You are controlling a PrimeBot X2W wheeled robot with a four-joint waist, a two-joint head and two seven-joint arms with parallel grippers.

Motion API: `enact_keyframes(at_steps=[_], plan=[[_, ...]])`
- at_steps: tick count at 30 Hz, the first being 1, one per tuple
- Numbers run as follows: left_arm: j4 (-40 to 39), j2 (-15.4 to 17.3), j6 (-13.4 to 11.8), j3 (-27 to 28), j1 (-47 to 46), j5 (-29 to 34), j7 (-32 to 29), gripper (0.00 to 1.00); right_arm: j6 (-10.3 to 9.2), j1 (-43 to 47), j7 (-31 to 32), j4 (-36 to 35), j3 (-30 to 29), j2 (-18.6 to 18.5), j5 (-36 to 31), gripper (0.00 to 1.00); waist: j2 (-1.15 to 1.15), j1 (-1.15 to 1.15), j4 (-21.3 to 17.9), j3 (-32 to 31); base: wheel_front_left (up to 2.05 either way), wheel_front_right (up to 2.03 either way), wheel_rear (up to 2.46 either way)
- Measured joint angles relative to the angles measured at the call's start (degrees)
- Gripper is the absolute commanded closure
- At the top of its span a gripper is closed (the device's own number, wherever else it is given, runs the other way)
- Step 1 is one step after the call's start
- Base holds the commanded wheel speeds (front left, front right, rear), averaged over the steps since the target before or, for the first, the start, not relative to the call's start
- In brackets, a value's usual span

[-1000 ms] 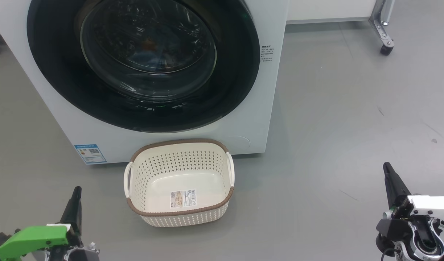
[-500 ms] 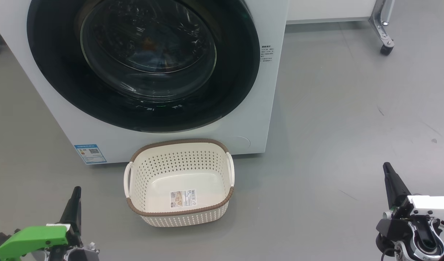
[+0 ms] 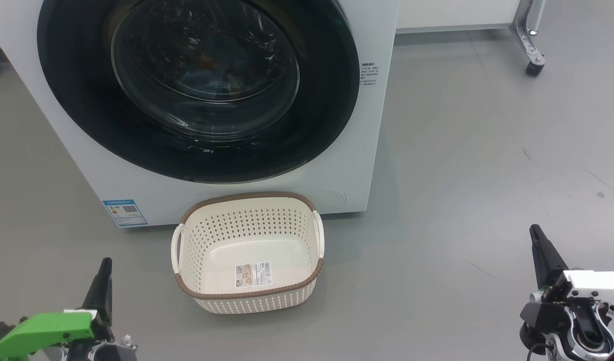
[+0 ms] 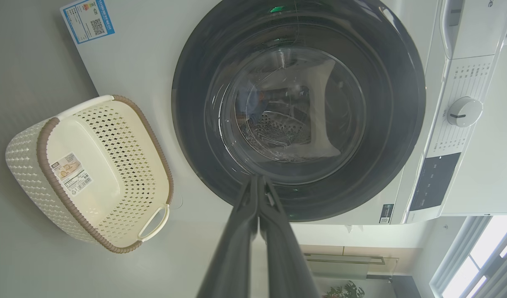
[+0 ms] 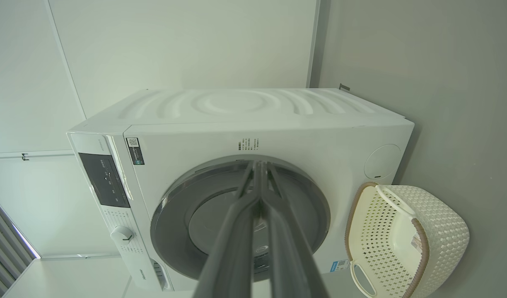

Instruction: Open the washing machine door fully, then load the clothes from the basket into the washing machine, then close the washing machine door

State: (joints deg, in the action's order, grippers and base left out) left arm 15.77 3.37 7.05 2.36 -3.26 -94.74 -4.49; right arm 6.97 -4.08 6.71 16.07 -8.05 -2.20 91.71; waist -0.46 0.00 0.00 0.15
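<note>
Your left pincer (image 3: 105, 265) is clenched, its two dark fingers pressed together on nothing, and your right pincer (image 3: 536, 233) is clenched the same way, also with nothing in it. Both hang low over the grey floor (image 3: 462, 175), fingers pointing ahead. The basket (image 3: 257, 303) stands on the floor between them, ahead and to the right of the left pincer and well apart from the right one. Its label sticker (image 3: 253, 275) lies in plain sight on its bottom. Beyond the basket, ahead of both pincers, the washing machine (image 3: 369, 150) stands with the washing machine door (image 3: 327, 100) shut flush against its front. In the left wrist view, past the pincer's tips (image 4: 257, 180), you see a bluish patch with an orange spot behind the glass. These are likely the clothes (image 4: 251, 101), though the glare blurs them.
</note>
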Motion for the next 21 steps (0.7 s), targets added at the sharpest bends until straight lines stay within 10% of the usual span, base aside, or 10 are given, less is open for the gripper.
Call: enact_keyframes(at_steps=[21], plan=[[0.0,0.0,0.0,0.1,0.0,0.0,0.0,1.0,0.0,0.0,0.0,0.0,0.0,0.0,0.0,1.0,0.0,0.0,0.0,0.0,0.0,0.0,0.0]])
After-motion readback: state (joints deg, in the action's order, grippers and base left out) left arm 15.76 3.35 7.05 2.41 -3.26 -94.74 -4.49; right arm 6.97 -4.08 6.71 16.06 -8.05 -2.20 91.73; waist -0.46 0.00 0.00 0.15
